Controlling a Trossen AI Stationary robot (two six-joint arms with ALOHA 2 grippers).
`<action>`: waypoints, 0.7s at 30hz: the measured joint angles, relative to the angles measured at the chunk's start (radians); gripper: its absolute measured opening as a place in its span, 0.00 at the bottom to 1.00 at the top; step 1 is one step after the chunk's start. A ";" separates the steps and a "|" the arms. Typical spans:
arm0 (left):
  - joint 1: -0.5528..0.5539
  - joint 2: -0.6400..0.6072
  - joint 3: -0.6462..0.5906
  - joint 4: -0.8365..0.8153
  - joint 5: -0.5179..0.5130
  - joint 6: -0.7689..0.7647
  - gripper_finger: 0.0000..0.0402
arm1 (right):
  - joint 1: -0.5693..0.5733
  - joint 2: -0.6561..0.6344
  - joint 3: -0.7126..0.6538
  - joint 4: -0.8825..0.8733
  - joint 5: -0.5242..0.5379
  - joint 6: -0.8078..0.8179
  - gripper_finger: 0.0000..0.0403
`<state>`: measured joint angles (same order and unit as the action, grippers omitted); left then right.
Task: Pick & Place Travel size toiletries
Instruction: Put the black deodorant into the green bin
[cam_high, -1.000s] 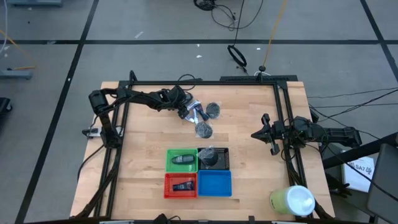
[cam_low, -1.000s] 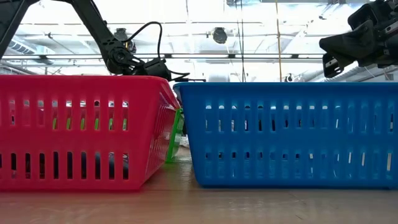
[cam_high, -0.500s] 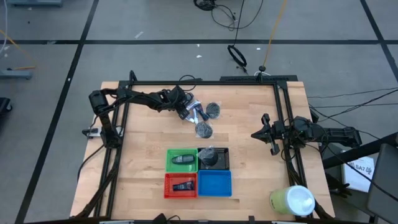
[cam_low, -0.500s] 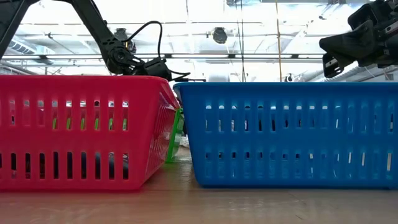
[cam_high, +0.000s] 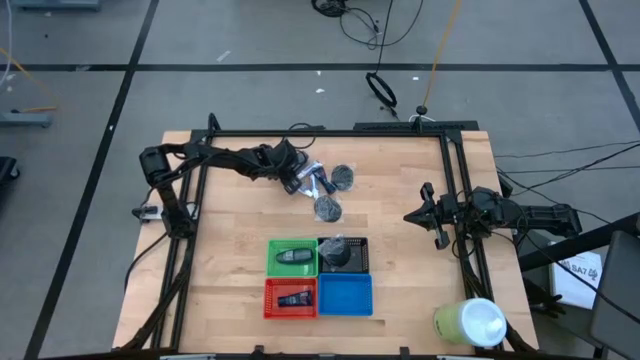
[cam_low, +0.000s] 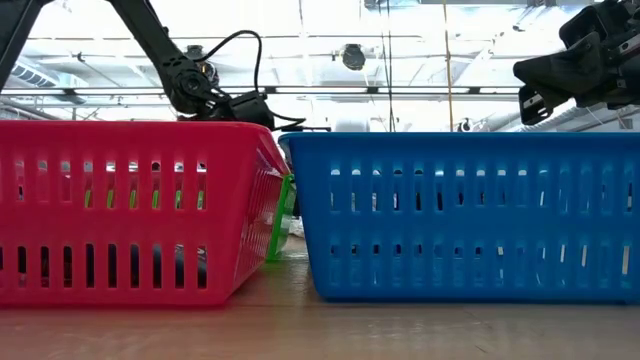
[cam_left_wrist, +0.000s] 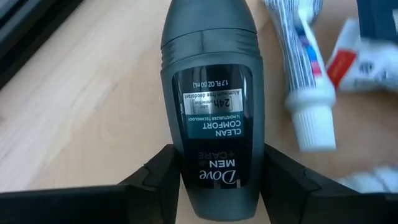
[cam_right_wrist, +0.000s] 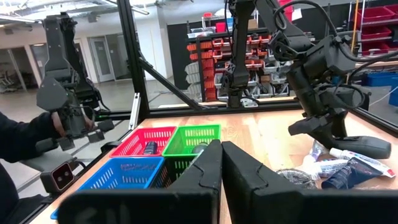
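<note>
My left gripper (cam_high: 297, 182) is over the pile of toiletries (cam_high: 322, 183) at the table's far side, shut on a dark grey oval deodorant (cam_left_wrist: 211, 93). White-and-blue tubes (cam_left_wrist: 300, 68) lie on the wood right beside it. Two dark mesh puffs (cam_high: 343, 177) (cam_high: 327, 210) rest on the table next to the pile. The green tray (cam_high: 292, 257), black tray (cam_high: 343, 255) and red tray (cam_high: 290, 297) each hold a dark item. My right gripper (cam_high: 425, 215) waits shut near the table's right edge, its fingers (cam_right_wrist: 211, 171) closed together. My left gripper pinches the deodorant between its two fingers (cam_left_wrist: 155, 180), one on each narrow side, at the end by the logo (cam_left_wrist: 210, 177). The fingers lie along the oval, whose label faces the camera. Whether it rests on the wood or is lifted, I cannot tell.
The blue tray (cam_high: 345, 295) sits near the front edge beside the red one. A big pale green cylinder with a white top (cam_high: 470, 322) stands at the near right corner. A black frame (cam_high: 450, 160) rims the table. A person's arm (cam_right_wrist: 18, 137) shows beyond it.
My left arm's wrist has moved a little in the low view. Nothing else has visibly changed.
</note>
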<state>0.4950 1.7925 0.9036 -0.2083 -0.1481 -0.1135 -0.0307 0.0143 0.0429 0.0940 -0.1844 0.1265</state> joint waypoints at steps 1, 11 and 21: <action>-0.003 -0.008 -0.001 -0.004 -0.005 -0.001 0.41 | 0.000 0.000 0.000 0.000 0.000 0.000 0.00; -0.059 -0.133 -0.003 -0.003 -0.078 0.019 0.41 | 0.000 0.000 0.000 0.000 0.000 0.000 0.00; -0.113 -0.197 -0.002 0.000 -0.123 0.040 0.41 | 0.000 0.000 0.000 0.000 0.000 0.000 0.00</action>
<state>0.3820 1.5952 0.9016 -0.2079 -0.2710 -0.0734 -0.0310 0.0143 0.0427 0.0940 -0.1844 0.1267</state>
